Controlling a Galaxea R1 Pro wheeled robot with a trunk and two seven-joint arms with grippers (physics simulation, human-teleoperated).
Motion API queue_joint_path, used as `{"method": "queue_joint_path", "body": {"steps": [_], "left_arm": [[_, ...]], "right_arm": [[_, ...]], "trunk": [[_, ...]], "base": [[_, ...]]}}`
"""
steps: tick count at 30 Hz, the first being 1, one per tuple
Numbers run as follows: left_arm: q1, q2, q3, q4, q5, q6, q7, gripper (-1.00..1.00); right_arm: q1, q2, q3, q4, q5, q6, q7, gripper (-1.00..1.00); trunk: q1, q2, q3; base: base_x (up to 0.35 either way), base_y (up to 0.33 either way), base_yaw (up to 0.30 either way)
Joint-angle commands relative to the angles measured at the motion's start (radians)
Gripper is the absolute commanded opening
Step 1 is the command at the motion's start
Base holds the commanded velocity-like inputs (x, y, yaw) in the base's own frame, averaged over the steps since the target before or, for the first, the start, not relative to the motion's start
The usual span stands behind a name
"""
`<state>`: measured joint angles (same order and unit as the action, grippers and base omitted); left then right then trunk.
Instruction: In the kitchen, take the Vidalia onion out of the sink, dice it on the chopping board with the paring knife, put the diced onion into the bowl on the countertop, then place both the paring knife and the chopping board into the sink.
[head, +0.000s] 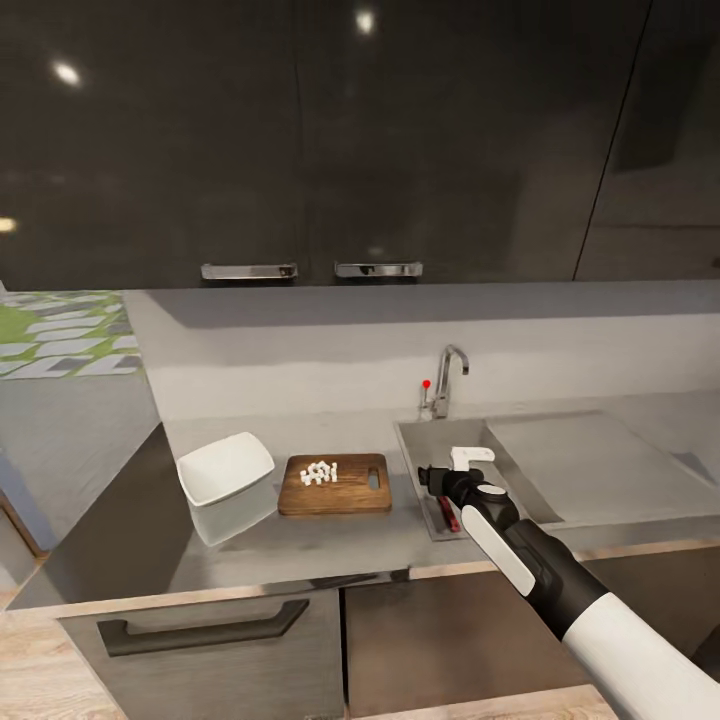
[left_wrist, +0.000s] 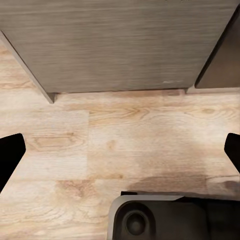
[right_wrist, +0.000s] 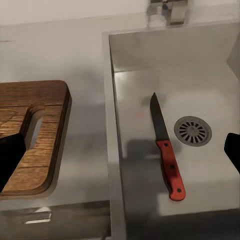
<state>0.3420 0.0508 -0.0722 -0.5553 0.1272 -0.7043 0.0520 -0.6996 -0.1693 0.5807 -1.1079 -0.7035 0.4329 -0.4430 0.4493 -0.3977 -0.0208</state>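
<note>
- On the sink (right_wrist: 210, 75) floor, beside the drain, lies the paring knife (right_wrist: 166, 150).
- Above the basin, the right gripper (head: 455, 470) hangs open, holding nothing.
- Left of the sink on the countertop (head: 330, 545): chopping board (head: 335, 495) carrying the diced onion (head: 320, 472), then the bowl (head: 226, 470).
- Left gripper (left_wrist: 120, 150) is spread wide over wooden floor (left_wrist: 100, 150).

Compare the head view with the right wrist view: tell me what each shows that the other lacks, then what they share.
Head view alone: the bowl on the countertop, the diced onion on the chopping board, and the tap whole, with its red knob.

Right wrist view alone: the sink's round drain and the whole paring knife lying flat beside it.

Shared: the sink, the board's slotted end, and the knife's red handle.
</note>
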Motion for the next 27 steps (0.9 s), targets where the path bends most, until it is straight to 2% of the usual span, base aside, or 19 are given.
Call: {"method": "queue_joint_path", "body": {"steps": [1, 10, 16, 27], "left_arm": [[0.000, 0.001, -0.008, -0.002, 0.008, -0.001, 0.005, 1.00], [0.000, 0.001, -0.008, -0.002, 0.008, -0.001, 0.005, 1.00], [0.000, 0.001, -0.009, -0.003, 0.008, -0.001, 0.005, 1.00], [0.000, 0.000, -0.009, -0.002, 0.008, -0.001, 0.005, 1.00]], "right_arm": [[-0.001, -0.001, 0.004, -0.001, -0.008, 0.001, -0.009, 1.00], [-0.001, -0.001, 0.004, 0.002, -0.008, 0.001, -0.011, 1.00], [-0.001, 0.001, 0.004, 0.005, -0.008, 0.001, -0.011, 1.00], [-0.001, 0.002, 0.004, 0.007, -0.008, 0.001, -0.011, 1.00]], "trunk": [[0.001, -0.002, -0.002], [0.001, -0.002, -0.002], [0.001, -0.002, -0.004], [0.001, -0.002, -0.020]], "base": [[0.015, 0.000, 0.000], [0.161, 0.112, 0.000], [0.019, 0.015, 0.000], [0.002, 0.001, 0.000]]}}
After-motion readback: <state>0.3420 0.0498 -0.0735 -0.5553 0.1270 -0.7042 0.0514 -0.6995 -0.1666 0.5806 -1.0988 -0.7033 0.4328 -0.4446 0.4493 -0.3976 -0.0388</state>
